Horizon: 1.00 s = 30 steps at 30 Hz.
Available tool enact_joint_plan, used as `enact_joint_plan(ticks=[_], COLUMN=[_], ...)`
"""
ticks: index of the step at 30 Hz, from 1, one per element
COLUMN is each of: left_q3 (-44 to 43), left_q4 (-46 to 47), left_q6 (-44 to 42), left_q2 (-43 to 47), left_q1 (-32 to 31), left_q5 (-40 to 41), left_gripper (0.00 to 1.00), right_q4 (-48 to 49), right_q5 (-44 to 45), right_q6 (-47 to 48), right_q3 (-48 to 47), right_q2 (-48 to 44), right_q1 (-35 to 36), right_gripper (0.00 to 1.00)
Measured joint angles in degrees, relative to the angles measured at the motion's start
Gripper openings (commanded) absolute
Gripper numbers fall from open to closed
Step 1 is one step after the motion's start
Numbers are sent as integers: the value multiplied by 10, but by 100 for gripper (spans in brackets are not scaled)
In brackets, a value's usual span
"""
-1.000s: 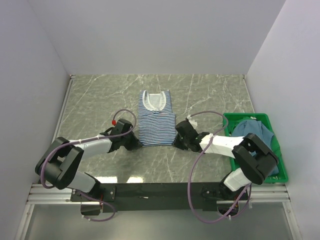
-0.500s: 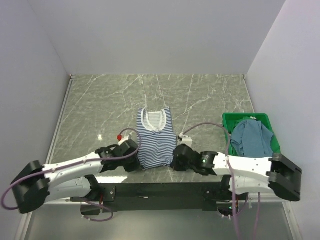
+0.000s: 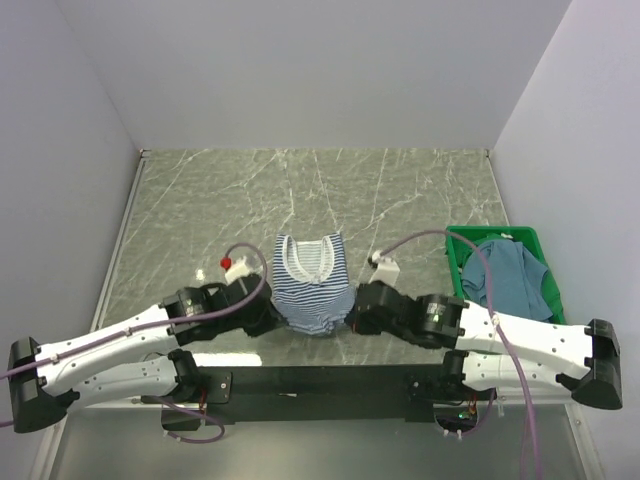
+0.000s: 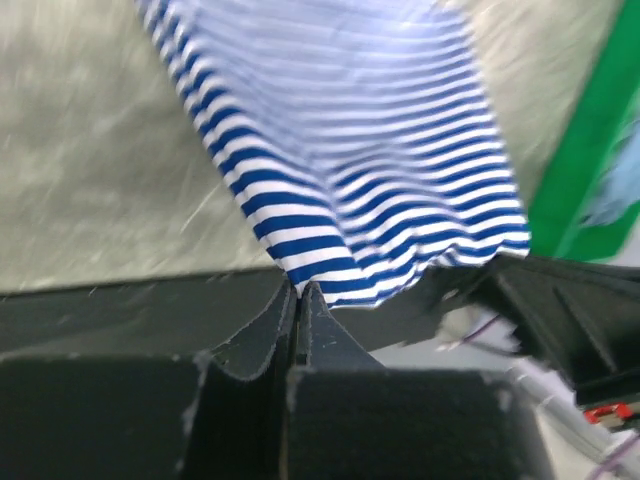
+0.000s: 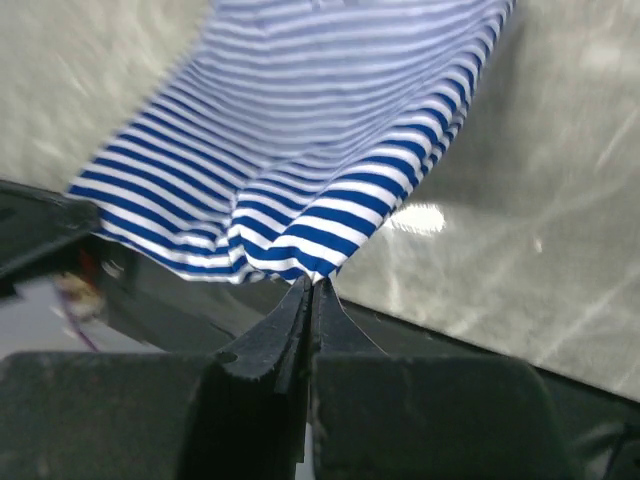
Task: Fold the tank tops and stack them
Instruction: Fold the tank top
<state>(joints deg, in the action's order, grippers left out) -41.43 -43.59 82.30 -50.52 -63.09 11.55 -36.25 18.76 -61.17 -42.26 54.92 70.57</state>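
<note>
The navy-and-white striped tank top (image 3: pixel 310 285) hangs between my two grippers near the table's front edge, its white neck trim toward the back. My left gripper (image 3: pixel 272 315) is shut on its bottom left corner; the left wrist view shows the striped tank top (image 4: pixel 350 180) pinched at my left gripper (image 4: pixel 298 290). My right gripper (image 3: pixel 352 312) is shut on the bottom right corner; the right wrist view shows the striped tank top (image 5: pixel 310 160) running up from my right gripper (image 5: pixel 312 285). The hem sags between them. The teal-blue tank top (image 3: pixel 505 275) lies bunched in the green crate (image 3: pixel 553 310).
The green crate stands at the right edge of the marble table (image 3: pixel 200 210). White walls close the table on the left, back and right. The black rail (image 3: pixel 320 385) carrying the arm bases runs along the front edge.
Both grippers have pulled the striped top's bottom hem toward the front edge and lifted it. The top has slid forward and its lower part is now held up above the table.
</note>
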Motion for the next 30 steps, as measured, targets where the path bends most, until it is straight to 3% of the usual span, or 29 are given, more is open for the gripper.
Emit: enact_joint_plan(ticks=[10,22,26,30], left_q3=[-76,-194,-258,-340], left_q4=[76,233,289,318], left_q6=[-140,-231,-243,-259], left_q2=[-115,-387,-528,-629], left_q1=[238,423,462,483], left_q5=[-41,-102,-133,-167], left_gripper=[1,1,1,1], right_q4=[48,134,140,153], right_q5=[-66,-197,-230,-252], right_q6=[137,262,276,279], right_q3=[-88,-341,-441,-478], right_q2=[86,431,552,621], right_q1=[-213,-387,-419,-449], right_gripper=[0,3,1,1])
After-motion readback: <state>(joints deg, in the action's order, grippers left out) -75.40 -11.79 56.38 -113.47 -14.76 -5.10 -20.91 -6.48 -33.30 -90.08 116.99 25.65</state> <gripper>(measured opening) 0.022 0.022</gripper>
